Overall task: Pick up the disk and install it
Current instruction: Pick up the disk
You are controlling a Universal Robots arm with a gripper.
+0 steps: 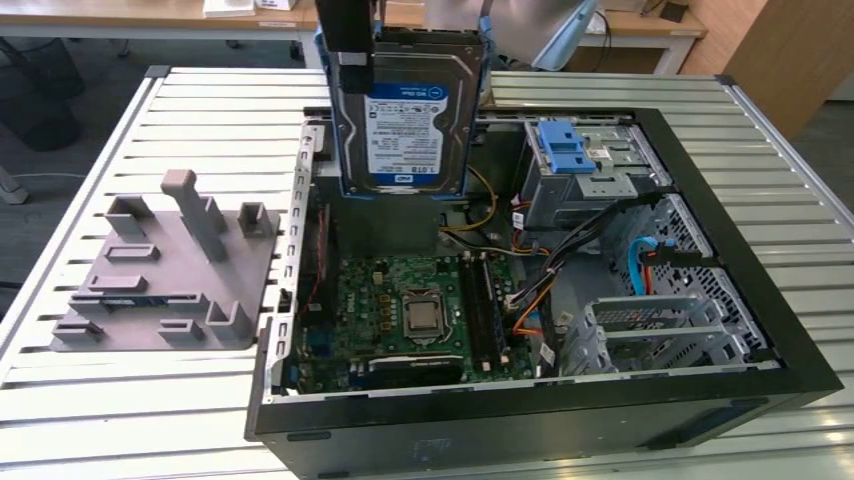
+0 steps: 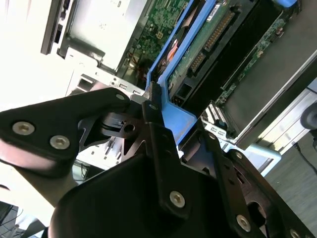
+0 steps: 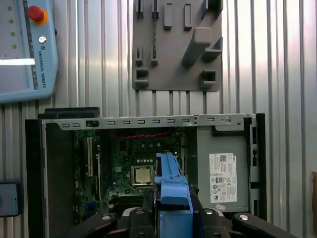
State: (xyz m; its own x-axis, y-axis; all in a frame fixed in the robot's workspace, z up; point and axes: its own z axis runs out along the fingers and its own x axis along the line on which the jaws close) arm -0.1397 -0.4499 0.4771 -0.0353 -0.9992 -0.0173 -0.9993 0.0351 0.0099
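Observation:
The disk [image 1: 407, 120] is a silver hard drive with a white-and-blue label in a blue carrier. It hangs upright, label facing the camera, above the back of the open computer case [image 1: 747, 270]. My gripper [image 1: 400, 40] is shut on the carrier's upper end, one black finger [image 1: 347, 45] down its side at the exterior view's left. In the second wrist view the black fingers [image 2: 154, 124] clamp the blue carrier [image 2: 181, 116], and the disk is seen nearly edge-on. The first wrist view has the carrier's edge [image 3: 171, 191] over the motherboard [image 3: 141, 173].
A metal drive cage [image 1: 594, 175] with a blue latch piece [image 1: 571, 148] sits in the case at the exterior view's right. The power supply box [image 3: 223, 173] lies inside. A grey fixture plate [image 1: 167, 270] with upright posts rests on the slatted table. A teach pendant [image 3: 25, 49] lies beside it.

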